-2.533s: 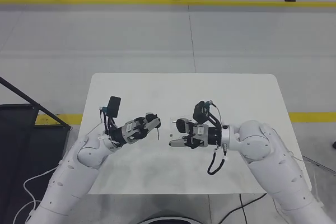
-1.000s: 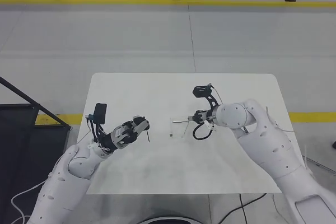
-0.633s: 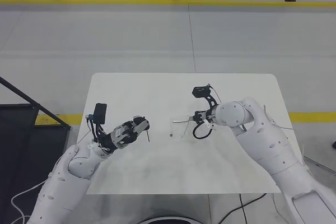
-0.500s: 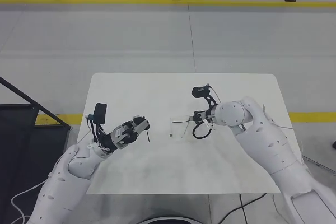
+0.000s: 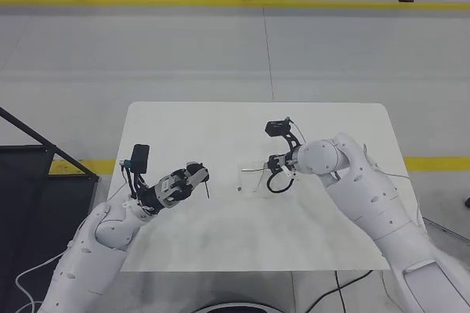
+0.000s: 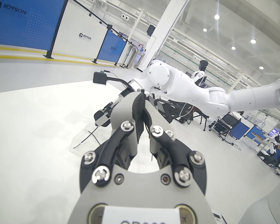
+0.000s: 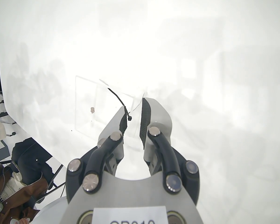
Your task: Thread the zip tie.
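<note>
Harsh overhead glare on table

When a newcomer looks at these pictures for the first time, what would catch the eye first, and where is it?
The left gripper stands out first: over the left part of the white table, shut on a thin black zip tie. Then the right gripper, mostly closed above a clear tray near the table's middle, where a second black zip tie lies against one of its fingers.
</note>
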Controlling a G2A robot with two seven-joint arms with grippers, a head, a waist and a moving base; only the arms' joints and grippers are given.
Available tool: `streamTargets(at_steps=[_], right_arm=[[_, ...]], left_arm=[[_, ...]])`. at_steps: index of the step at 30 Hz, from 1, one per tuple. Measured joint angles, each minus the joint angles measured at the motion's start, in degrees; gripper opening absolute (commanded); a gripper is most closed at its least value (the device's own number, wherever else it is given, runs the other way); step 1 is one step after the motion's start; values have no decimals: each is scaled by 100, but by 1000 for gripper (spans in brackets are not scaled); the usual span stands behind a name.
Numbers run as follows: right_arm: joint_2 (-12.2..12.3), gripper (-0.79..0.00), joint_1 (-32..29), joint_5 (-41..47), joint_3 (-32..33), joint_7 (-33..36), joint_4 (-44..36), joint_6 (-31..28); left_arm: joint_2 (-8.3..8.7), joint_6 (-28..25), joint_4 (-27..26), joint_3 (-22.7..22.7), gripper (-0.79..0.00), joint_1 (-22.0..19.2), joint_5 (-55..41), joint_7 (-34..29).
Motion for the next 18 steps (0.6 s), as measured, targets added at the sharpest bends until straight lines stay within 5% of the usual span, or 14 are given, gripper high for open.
streamTargets(at_steps=[3,18], right_arm=[[-6,-785,-28,-12,30,-41,-13,-8],[52,-785,-238,-118,347,-185,-263,-81]], left_arm=[[0,0,0,0,-785,0,0,0],[0,0,0,0,-785,0,0,0]])
